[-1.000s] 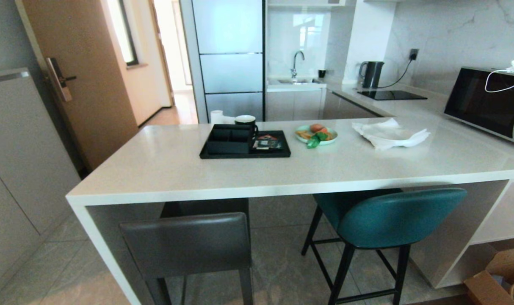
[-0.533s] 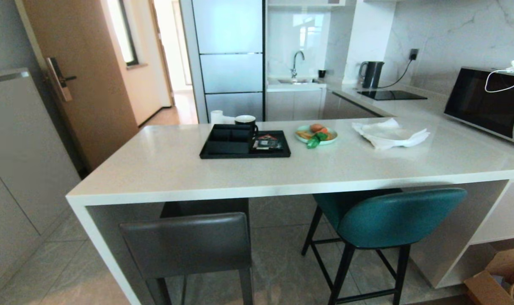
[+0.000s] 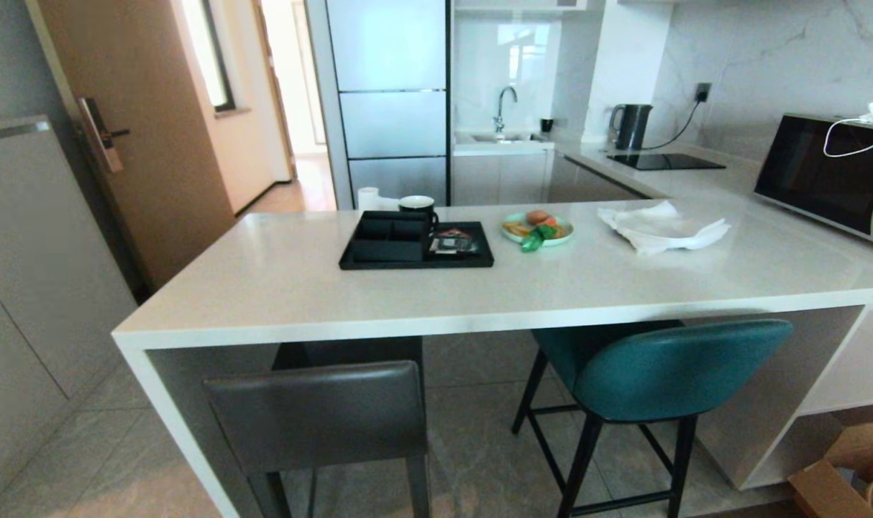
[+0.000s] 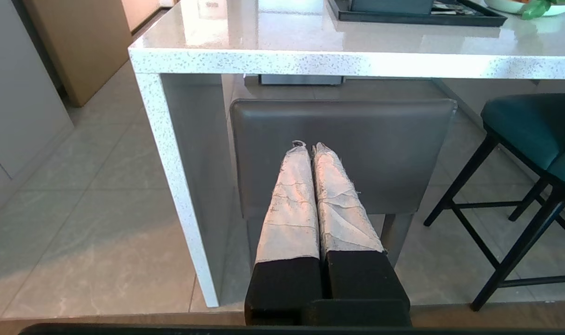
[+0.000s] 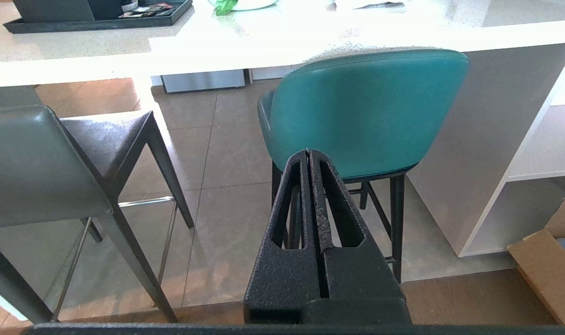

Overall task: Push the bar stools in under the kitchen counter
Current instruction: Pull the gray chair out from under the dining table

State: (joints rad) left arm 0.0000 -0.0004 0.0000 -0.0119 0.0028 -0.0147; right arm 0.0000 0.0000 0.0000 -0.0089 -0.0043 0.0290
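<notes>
Left gripper [image 4: 309, 148] is sitting closed, cloth-wrapped fingers [image 4: 289, 204] pressed together, holding nothing, pointing level at the back of the dark grey stool [image 4: 343, 149], short of it. Right gripper [image 5: 309, 152] is also closed and empty, black fingers [image 5: 331, 209] together, aiming level at the teal stool [image 5: 366, 111] backrest. Neither arm is showing in the head view. Grey stool is standing by the kitchen counter [image 3: 379, 316] end panel at its left corner, teal one nearer the right; both seats are tucking under the front edge, backs sticking out.
</notes>
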